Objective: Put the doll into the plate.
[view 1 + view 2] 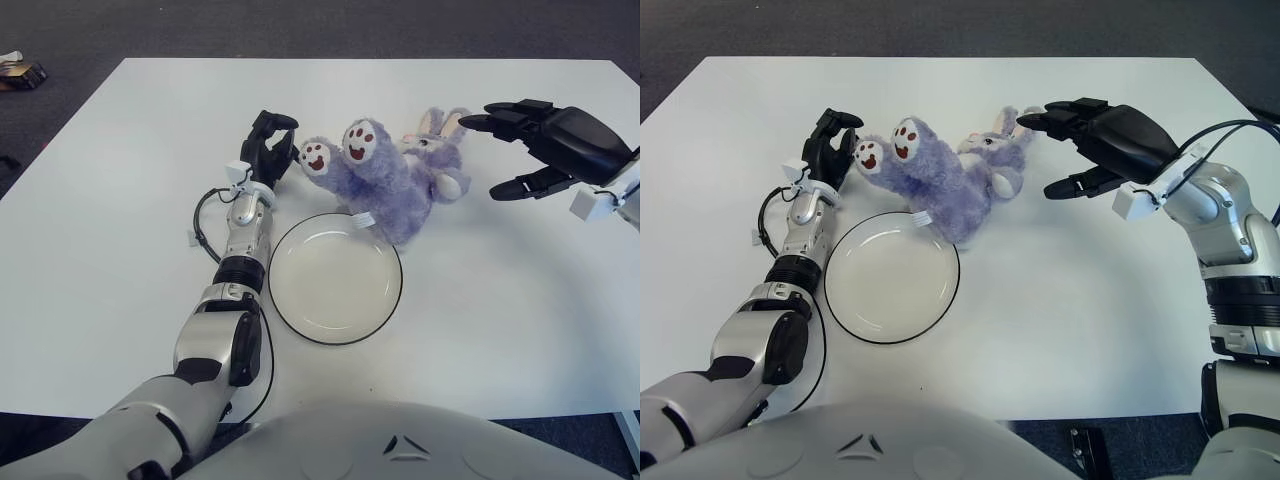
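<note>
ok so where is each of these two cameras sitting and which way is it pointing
Left eye view: on the robot's head, looking forward and down at the white table; it shows the left hand and whole left arm, but only the right hand and wrist.
Right eye view: the head's other eye, set slightly to the right, facing the same way; it shows both hands and the right forearm too.
Shared: purple doll lying beside the plate, between the hands, right fingers spread.

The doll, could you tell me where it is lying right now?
The doll lies on the table just behind the plate, its feet by the left hand, with the open right hand to its right.
</note>
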{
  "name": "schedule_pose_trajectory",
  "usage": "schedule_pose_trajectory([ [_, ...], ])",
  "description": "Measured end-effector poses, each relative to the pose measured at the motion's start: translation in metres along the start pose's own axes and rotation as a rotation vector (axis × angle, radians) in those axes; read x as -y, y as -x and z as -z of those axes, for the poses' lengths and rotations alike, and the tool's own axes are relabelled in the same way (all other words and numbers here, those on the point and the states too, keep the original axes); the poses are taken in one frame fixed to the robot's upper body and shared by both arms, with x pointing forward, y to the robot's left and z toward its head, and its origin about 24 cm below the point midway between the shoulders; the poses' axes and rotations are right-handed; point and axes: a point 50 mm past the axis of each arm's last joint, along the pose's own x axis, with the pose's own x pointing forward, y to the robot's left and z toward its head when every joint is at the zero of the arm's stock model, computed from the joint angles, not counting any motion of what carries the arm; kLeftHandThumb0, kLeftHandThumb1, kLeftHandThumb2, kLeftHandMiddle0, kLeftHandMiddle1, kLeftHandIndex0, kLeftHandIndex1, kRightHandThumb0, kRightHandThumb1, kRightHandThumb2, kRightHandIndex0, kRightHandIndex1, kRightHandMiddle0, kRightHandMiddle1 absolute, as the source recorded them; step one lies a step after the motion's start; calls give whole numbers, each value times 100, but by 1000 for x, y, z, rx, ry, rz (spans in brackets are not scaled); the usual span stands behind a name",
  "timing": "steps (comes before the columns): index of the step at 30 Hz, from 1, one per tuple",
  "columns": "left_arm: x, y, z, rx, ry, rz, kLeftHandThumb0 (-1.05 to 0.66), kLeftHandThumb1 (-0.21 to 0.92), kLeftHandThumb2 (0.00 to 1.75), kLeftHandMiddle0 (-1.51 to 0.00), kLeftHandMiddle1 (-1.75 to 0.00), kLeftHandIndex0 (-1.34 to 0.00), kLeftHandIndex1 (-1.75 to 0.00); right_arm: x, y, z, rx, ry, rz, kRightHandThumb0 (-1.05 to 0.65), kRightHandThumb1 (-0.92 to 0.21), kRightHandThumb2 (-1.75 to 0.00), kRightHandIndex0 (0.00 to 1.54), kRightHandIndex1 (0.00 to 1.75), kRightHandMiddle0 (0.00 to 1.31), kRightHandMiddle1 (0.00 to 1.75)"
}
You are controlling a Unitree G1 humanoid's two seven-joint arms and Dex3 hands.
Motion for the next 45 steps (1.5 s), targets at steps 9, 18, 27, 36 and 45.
schedule_pose_trajectory([
  [9, 1, 0, 0, 1, -5, 0, -35, 92, 28, -89, -175, -45, -149, -5, -2, -5, 12, -3, -13, -92, -92, -31, 0, 0, 9, 3],
  [18, 1, 0, 0, 0, -4, -3, -35, 92, 28, -89, -175, -45, -148, -18, -8, -10, 16, -24, -38, -92, -92, -27, 0, 0, 8, 2],
  [27, 1, 0, 0, 0, -5, -10, -35, 92, 28, -89, -175, -46, -148, -31, -14, -13, 11, -40, -49, -93, -92, -20, 0, 0, 7, 1],
  [36, 2, 0, 0, -1, -11, -11, -36, 92, 28, -89, -175, -46, -148, -40, -20, -16, 0, -42, -57, -94, -92, -14, 0, 0, 6, 0],
  [45, 2, 0, 0, 0, -13, -17, -36, 92, 27, -89, -175, -46, -147, -48, -31, -18, -1, -49, -58, -93, -92, -9, 0, 0, 5, 0],
])
